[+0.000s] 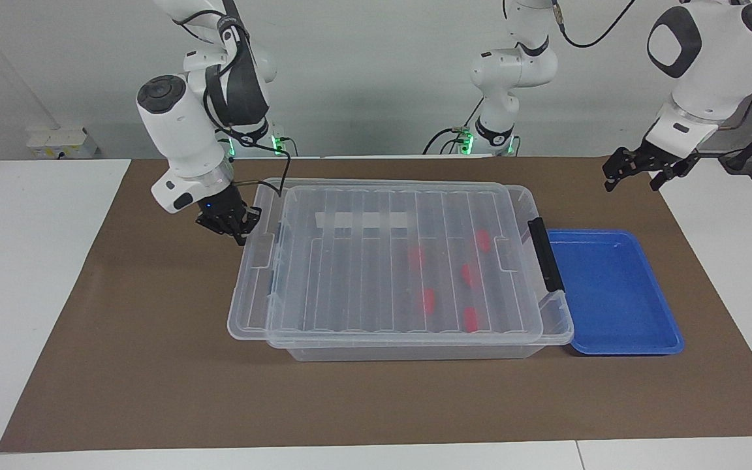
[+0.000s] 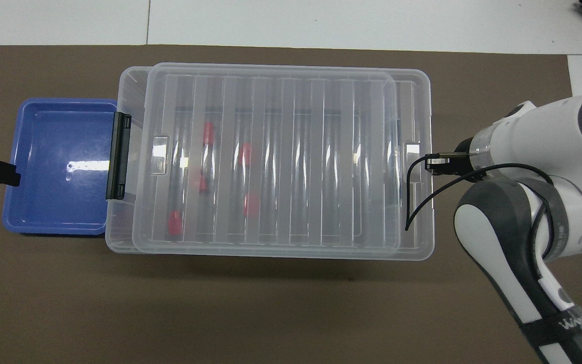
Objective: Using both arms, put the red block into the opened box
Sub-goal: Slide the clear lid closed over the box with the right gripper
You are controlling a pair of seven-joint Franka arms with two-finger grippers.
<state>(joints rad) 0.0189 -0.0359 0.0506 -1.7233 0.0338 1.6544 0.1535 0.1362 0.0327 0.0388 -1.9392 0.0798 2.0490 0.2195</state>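
Right gripper [image 1: 240, 234], pinched together, presses the lid [image 1: 389, 261] edge, sliding it over the box [image 1: 555, 326] with red blocks [image 1: 470, 318] inside; left gripper [image 1: 637, 171] waits, spread apart.

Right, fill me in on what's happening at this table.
The right gripper, shut, sits at the end of the clear lid that rests on the box, which it almost wholly covers. Five red blocks lie inside under it. The left gripper waits open in the air near the empty blue tray, which sits beside the box's black handle.
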